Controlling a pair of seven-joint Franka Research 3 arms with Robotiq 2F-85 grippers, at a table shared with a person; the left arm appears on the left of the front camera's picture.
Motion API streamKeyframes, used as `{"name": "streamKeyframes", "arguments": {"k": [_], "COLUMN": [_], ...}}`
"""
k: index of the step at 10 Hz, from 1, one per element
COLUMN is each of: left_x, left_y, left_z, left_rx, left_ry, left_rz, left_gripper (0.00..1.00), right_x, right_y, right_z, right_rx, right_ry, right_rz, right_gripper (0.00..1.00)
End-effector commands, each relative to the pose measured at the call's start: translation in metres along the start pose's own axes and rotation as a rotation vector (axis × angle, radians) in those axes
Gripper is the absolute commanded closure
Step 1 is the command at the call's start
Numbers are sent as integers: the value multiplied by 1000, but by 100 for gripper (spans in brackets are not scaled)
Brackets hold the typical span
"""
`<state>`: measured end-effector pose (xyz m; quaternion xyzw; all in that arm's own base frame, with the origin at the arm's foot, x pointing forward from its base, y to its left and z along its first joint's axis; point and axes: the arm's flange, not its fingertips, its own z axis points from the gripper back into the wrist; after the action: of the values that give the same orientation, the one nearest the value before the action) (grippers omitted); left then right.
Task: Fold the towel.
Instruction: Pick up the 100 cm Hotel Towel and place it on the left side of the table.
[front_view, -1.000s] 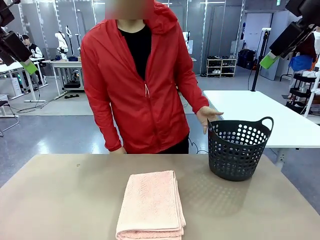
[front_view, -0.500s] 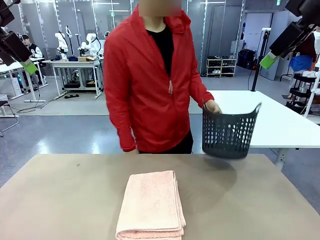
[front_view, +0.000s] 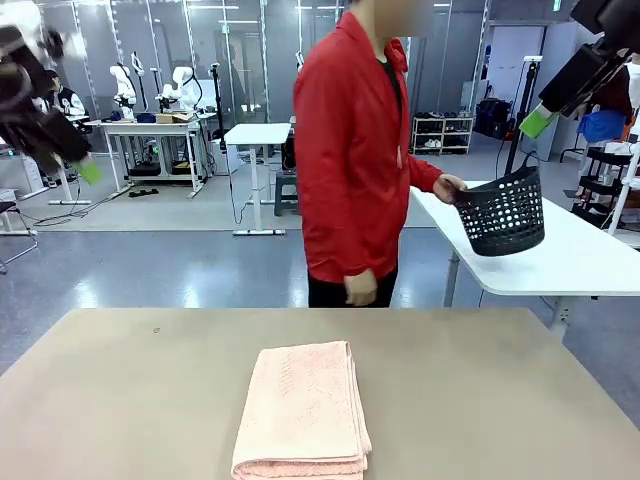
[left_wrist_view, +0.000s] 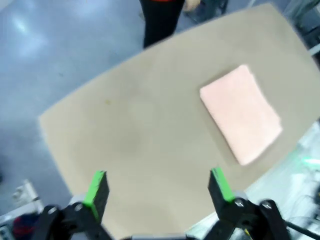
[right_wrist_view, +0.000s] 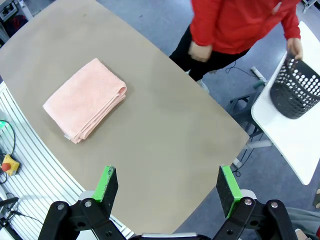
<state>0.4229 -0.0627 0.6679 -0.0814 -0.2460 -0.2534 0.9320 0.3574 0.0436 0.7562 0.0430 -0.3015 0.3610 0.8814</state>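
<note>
The salmon-pink towel (front_view: 300, 410) lies folded in a narrow rectangle near the front middle of the tan table (front_view: 120, 400), its layered edges toward me. My left gripper (front_view: 85, 168) hangs high at the upper left, blurred by motion. From the left wrist view its fingers stand wide open (left_wrist_view: 158, 189) far above the towel (left_wrist_view: 241, 112). My right gripper (front_view: 537, 122) hangs high at the upper right. In the right wrist view it is open (right_wrist_view: 167, 186) well above the table, with the towel (right_wrist_view: 85, 105) off to the left.
A person in a red jacket (front_view: 350, 160) stands side-on at the far edge, holding a black perforated basket (front_view: 505, 210) over a white table (front_view: 580, 260) at the right. The basket (right_wrist_view: 296, 92) is also in the right wrist view.
The person lifted the basket off the tan table and carried it right toward the white table, turning sideways. My left gripper shifted down and right. The towel and right gripper stayed put.
</note>
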Motion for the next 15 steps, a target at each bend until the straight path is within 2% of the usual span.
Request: {"name": "streamKeyframes", "arguments": {"k": [1, 3, 4, 5, 7, 9, 11, 15], "left_x": [-31, -60, -74, -84, -96, -100, -96, -91], "left_y": [27, 46, 52, 52, 37, -6, -37, -82], "left_z": [-60, -133, -168, -200, -239, -259, -296, -344], "left_rx": [-190, -335, -400, -512, -638, -632, -657, -607], "left_ry": [-36, -84, -71, -53, -23, -9, 27, -20], "left_rz": [9, 96, 127, 150, 147, 196, 313, 459], "left_gripper": [0, 0, 0, 0, 0, 0, 0, 0], "right_x": [-2, -2, -2, -2, -2, -2, -2, -2], "right_y": [0, 0, 0, 0, 0, 0, 0, 0], "right_z": [1, 1, 1, 1, 1, 1, 1, 1], "right_rx": [2, 2, 2, 2, 2, 2, 2, 2], "right_ry": [3, 3, 3, 3, 3, 3, 3, 3], "right_rz": [3, 3, 3, 3, 3, 3, 3, 3], "right_gripper": [0, 0, 0, 0, 0, 0, 0, 0]}}
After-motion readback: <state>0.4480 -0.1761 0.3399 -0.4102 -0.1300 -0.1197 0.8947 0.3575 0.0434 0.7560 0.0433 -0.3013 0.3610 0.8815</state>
